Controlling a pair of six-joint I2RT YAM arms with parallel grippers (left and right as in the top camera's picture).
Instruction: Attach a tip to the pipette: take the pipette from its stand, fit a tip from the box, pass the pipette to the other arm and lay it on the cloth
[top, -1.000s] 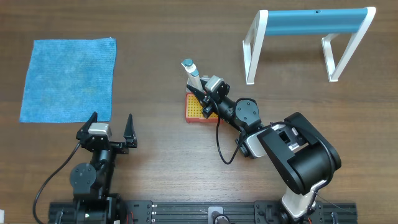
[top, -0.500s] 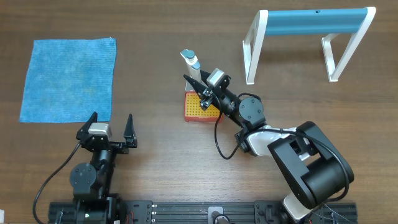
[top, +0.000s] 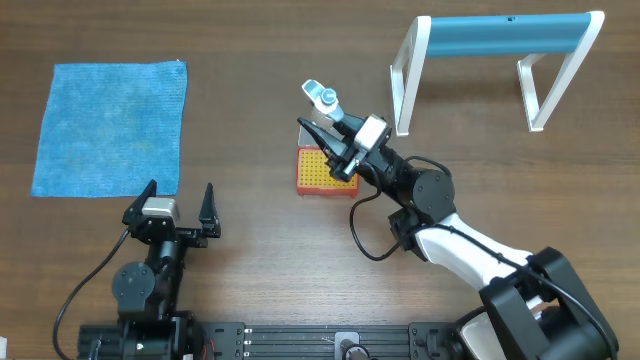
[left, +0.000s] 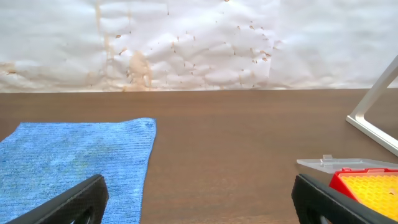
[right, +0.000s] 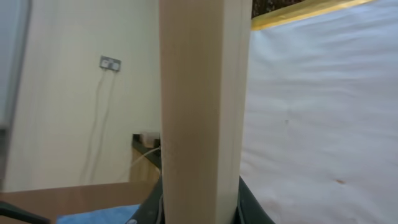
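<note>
My right gripper (top: 343, 150) is shut on the pipette (top: 325, 100), whose white and blue head points toward the table's far side. In the right wrist view the pipette (right: 202, 106) is a pale column rising from between the dark fingers (right: 249, 208). The gripper hangs above the red and orange tip box (top: 320, 172) at mid-table. The tip box (left: 370, 187) also shows in the left wrist view, with a clear lid (left: 336, 163) behind it. The blue cloth (top: 110, 128) lies at the far left. My left gripper (top: 180, 207) stands open and empty near the front, just below the cloth (left: 68, 162).
The white stand with a blue top bar (top: 500, 35) is at the far right; one leg (left: 376, 115) shows in the left wrist view. Bare brown tabletop (top: 250, 250) lies between the cloth and the tip box.
The right arm has lifted and stretched out, carrying the pipette up and a little to the right above the tip box. The left arm has not moved.
</note>
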